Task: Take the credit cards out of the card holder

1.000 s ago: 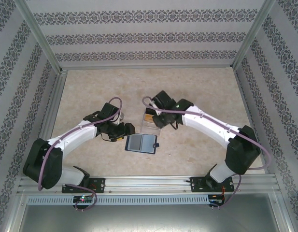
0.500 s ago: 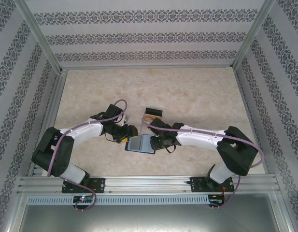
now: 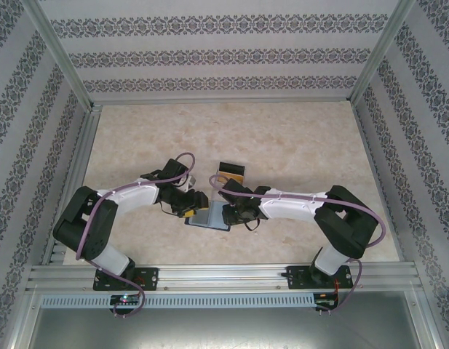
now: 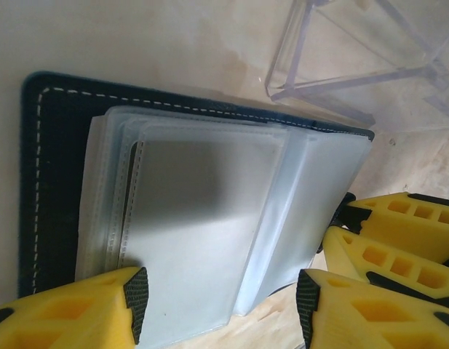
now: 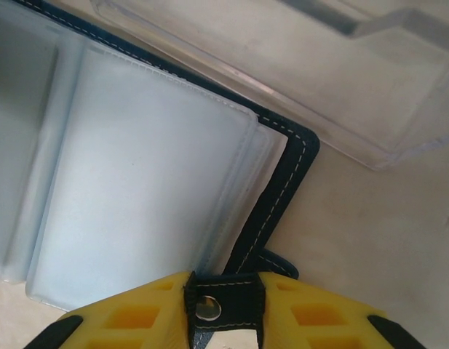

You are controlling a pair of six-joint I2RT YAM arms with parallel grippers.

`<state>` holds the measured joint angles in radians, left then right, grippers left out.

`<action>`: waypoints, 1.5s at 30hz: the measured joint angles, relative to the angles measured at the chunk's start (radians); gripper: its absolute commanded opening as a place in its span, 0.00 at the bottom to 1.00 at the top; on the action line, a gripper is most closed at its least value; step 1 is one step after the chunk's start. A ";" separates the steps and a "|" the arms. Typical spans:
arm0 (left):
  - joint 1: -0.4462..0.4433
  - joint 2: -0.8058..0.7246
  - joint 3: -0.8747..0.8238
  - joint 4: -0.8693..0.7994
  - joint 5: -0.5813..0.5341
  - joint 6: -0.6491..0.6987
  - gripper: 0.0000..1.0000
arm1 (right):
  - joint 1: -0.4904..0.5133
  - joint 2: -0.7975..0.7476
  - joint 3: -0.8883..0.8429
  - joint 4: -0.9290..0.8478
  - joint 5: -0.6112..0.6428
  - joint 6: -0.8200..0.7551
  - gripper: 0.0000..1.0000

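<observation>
Lying open: stitched navy card holder [image 4: 53,182], frosted plastic sleeves [image 4: 202,211].

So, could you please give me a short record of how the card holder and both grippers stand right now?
card holder: open flat on the table, clear sleeves facing up
left gripper: open, jaws either side of the sleeves' near edge
right gripper: part open, jaws either side of the card holder's side tab
acrylic stand: on the table just behind the card holder
cards in sleeves: cannot tell through the frosted plastic
</observation>
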<state>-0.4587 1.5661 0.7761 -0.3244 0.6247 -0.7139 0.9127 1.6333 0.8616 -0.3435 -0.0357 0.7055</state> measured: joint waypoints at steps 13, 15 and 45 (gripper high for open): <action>0.000 -0.048 0.000 -0.027 -0.086 0.003 0.59 | 0.000 0.005 0.000 0.007 -0.001 0.003 0.28; 0.000 -0.045 0.000 -0.027 -0.086 0.003 0.59 | 0.000 0.005 0.000 0.008 -0.001 0.003 0.28; -0.032 0.018 0.007 0.049 0.060 0.005 0.84 | 0.002 0.011 -0.001 0.015 -0.005 0.008 0.28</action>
<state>-0.4908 1.5841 0.7830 -0.2756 0.6846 -0.7090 0.9146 1.6447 0.8604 -0.3283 -0.0402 0.7139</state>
